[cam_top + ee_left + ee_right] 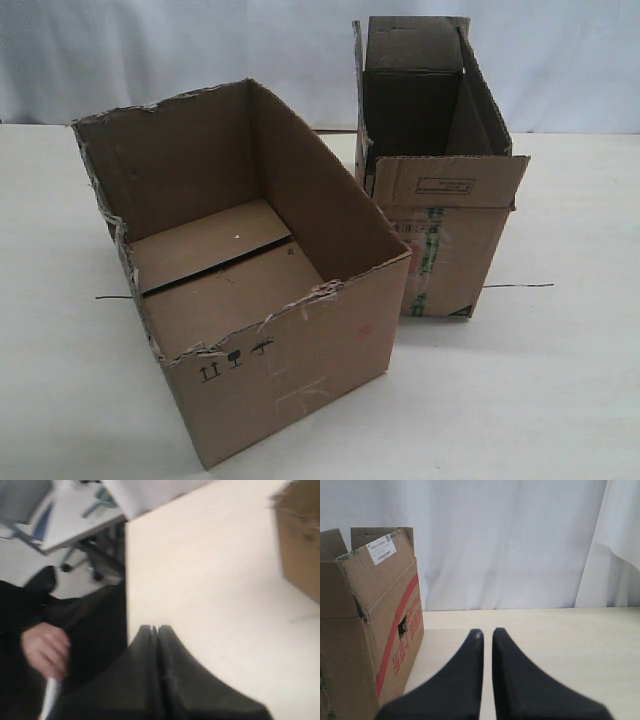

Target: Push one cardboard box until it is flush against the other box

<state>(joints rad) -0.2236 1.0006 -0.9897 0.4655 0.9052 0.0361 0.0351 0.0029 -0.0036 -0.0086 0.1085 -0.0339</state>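
Observation:
The wide cardboard box point(290, 370) with ragged torn top edges stands open on the table point(560, 400), with small black symbols on its front face. The other box point(440, 240), narrower and taller, with flaps and green tape, stands behind it to the right. The two boxes are angled apart, and only the wide box's right corner comes near the other box. Neither gripper shows in the exterior view. My left gripper point(156, 629) is shut and empty above the table edge, with a brown carton corner point(302, 545) far off. My right gripper point(487, 632) is shut to a thin slit and empty, beside the other box point(370, 625).
A thin dark line lies on the table at the right point(517, 286) and another at the left point(113, 297). White curtain hangs behind the table point(520, 545). In the left wrist view, a person's hand point(45, 650) and chair legs point(90, 560) show beyond the table edge.

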